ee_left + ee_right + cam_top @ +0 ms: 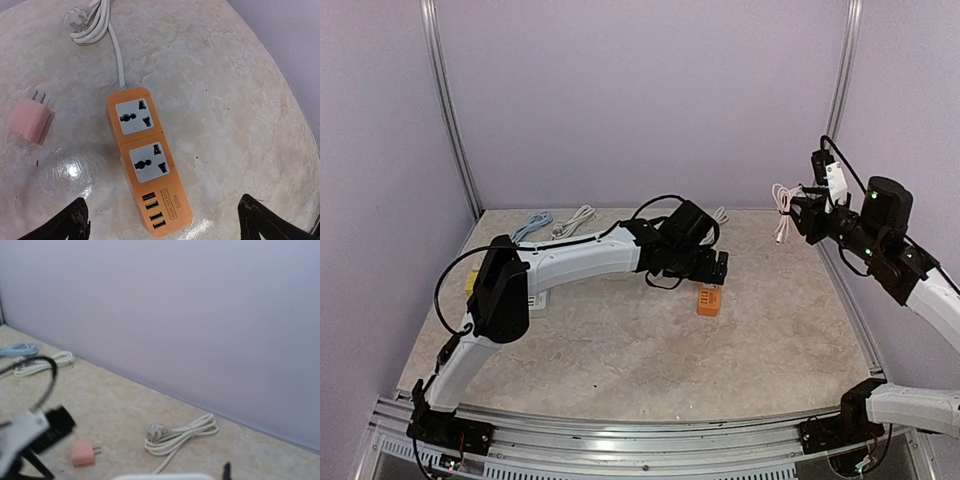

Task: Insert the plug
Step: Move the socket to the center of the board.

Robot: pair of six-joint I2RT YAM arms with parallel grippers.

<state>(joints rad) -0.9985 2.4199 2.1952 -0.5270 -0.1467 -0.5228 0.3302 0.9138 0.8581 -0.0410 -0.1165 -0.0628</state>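
Your left claw (162, 210) hung spread; the pink plug (29, 120), off to its left, looked light and rigid, so you'd best pinch its flat sides.

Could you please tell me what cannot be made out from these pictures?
- Right gripper: the top view is too small to show whether it grips the white piece beside it; its wrist view's bottom edge cuts off the fingers.
- Orange power strip: top view, mostly hidden under the left gripper.
- Pink plug: not visible in the top view, apparently hidden by the left arm.
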